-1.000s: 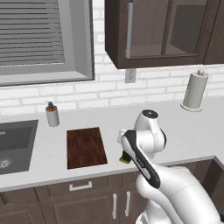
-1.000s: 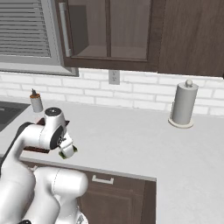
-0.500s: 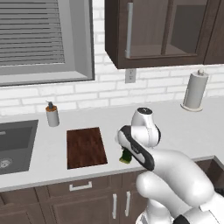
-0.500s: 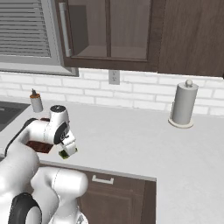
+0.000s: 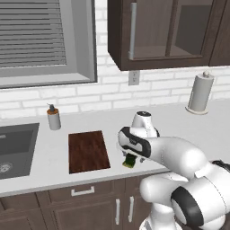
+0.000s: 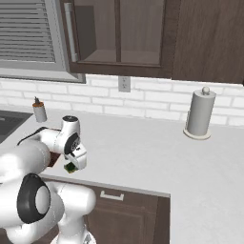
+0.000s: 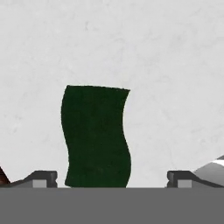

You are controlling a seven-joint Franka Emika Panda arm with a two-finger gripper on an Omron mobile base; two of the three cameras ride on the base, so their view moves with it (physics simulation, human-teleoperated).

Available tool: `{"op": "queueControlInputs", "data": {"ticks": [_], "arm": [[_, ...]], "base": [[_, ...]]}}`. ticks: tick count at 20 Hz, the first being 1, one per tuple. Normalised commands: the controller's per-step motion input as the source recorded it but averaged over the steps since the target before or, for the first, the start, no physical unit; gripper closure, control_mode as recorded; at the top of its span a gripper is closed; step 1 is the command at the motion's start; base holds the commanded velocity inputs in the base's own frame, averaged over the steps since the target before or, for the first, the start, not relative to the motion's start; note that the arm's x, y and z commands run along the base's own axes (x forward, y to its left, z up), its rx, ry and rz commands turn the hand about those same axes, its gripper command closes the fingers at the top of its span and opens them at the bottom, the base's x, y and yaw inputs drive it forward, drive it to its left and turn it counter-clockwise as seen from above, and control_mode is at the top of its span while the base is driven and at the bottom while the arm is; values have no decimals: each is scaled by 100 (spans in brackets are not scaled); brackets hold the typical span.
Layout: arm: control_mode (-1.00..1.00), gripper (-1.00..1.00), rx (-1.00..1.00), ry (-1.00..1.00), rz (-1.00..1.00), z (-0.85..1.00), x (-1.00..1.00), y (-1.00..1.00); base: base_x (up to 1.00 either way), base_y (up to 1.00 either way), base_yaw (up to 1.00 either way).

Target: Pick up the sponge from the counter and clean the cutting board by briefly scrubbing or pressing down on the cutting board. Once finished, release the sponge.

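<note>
1. Gripper (image 7: pixel 112 183) hangs low over the counter (image 5: pixel 179 119), right above the sponge (image 7: pixel 96 135). Its two fingers are spread wide and hold nothing.

2. From the hand view, the sponge lies flat on the counter between the two dark fingertips (image 7: pixel 41 178). It sits closer to the left tip than to the right one, so the hand is not quite in the middle over it.

3. The sponge's long side points away from the hand, and its short side runs across from tip to tip. My guess is the fingers can close on the short side, which is the easy way to pinch it.

4. I think the hand needs to go down a little more before it closes. I cannot tell if the tips already touch the counter.

5. From the left base view, the sponge (image 5: pixel 130 161) peeks out under the gripper (image 5: pixel 131 155) near the front edge of the counter. The cutting board (image 5: pixel 88 151) lies just beside it, toward the sink (image 5: pixel 15 148). After the pick, the sponge will have to go that way.

6. Nothing stands between the sponge and the board.

7. A soap bottle (image 5: pixel 54 118) stands behind the board, near the wall. A paper towel roll (image 5: pixel 200 93) stands well apart on the other side. Neither is in the way.
</note>
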Motion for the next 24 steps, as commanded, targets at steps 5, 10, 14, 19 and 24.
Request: {"op": "queueControlInputs", "data": {"ticks": [5, 10, 14, 19, 24], "arm": [[-100, -100, 0, 9, 4, -14, 26, 0], [-100, -100, -1, 3, 3, -16, 13, 0], [-100, -100, -3, 0, 1, -23, 0, 4], [-100, -100, -8, 0, 0, -32, 0, 11], [-100, -100, -8, 0, 0, -32, 0, 6]], "base": [[0, 0, 0], [0, 0, 0], [0, 0, 0], [0, 0, 0], [0, 0, 0]]}}
